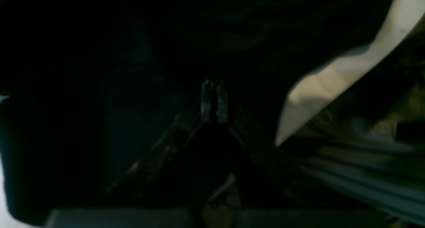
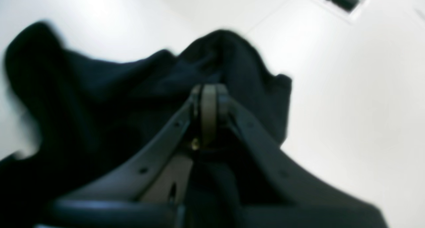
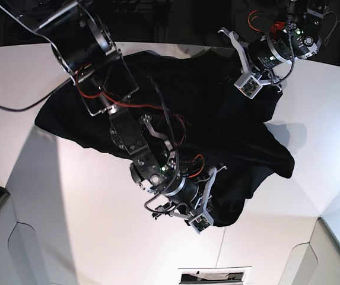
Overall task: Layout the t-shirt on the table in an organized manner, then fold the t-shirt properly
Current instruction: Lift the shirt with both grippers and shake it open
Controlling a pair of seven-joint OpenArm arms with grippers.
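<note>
No readable writing; both end effectors are shut and empty above the t-shirt on the table.

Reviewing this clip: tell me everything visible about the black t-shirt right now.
The t-shirt is black, soft-looking fabric, lying crumpled and unfolded across the white table, spread unevenly with loose folds. No print or collar can be made out. The right end effector is shut with nothing at its tips, above the cloth; the left end effector is shut above the dark fabric near the table's edge. Both arms overlap it in the base view.
</note>
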